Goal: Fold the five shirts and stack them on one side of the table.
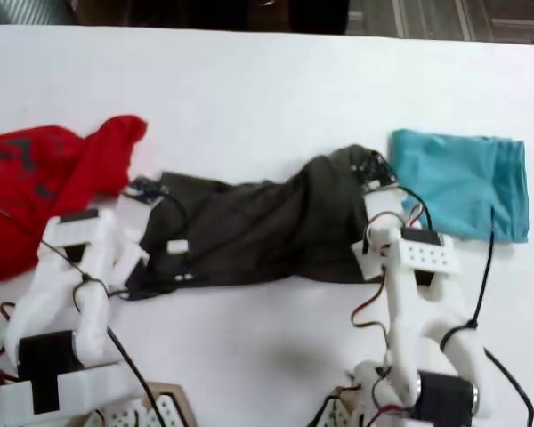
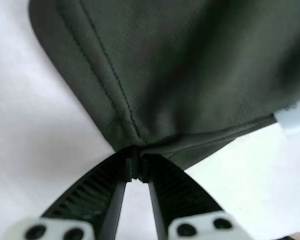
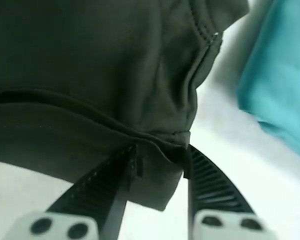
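A dark olive shirt (image 1: 258, 231) lies stretched across the middle of the white table (image 1: 249, 89) between both arms. My left gripper (image 1: 149, 189) is at its left end, shut on a corner of the dark shirt (image 2: 190, 65) where a seam runs in; the left gripper (image 2: 136, 167) has its fingers pressed together. At the shirt's right end, where the cloth is raised, is my right gripper (image 1: 371, 173). The right gripper (image 3: 160, 160) has its fingers apart over a bunched hem of the dark shirt (image 3: 90, 65).
A crumpled red shirt (image 1: 44, 187) lies at the left edge, just beside the left arm. A folded teal shirt (image 1: 463, 182) rests flat to the right of the right gripper, and the teal shirt (image 3: 280, 85) is close to the fingers. Bare table stretches behind the shirts.
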`<action>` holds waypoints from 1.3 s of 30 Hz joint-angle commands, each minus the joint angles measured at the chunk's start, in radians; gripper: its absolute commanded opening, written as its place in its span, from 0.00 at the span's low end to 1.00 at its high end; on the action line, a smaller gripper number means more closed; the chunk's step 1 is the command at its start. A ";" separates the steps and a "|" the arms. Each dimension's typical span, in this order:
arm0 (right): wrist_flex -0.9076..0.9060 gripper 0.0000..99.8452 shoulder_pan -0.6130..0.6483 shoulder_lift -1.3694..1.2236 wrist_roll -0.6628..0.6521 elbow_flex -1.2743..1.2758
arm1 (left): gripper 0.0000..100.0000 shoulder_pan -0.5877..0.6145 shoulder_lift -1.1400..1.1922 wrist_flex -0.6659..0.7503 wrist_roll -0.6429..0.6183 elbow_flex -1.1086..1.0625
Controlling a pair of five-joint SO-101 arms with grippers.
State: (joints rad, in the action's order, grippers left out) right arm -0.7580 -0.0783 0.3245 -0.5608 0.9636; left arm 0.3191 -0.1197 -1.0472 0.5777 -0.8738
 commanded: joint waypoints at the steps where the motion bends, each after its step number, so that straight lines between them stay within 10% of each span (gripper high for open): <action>1: 0.061 0.14 -0.010 -0.058 -0.006 -0.009 | 0.03 0.012 0.011 0.034 -0.011 -0.001; 39: -0.002 0.02 -0.085 -0.102 -0.006 -0.123 | 0.03 0.012 0.009 0.034 -0.011 -0.001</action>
State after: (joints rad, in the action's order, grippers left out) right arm -0.7595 -0.1488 0.2156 -0.5608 0.8869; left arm 0.3191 -0.1197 -1.0472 0.5777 -0.8738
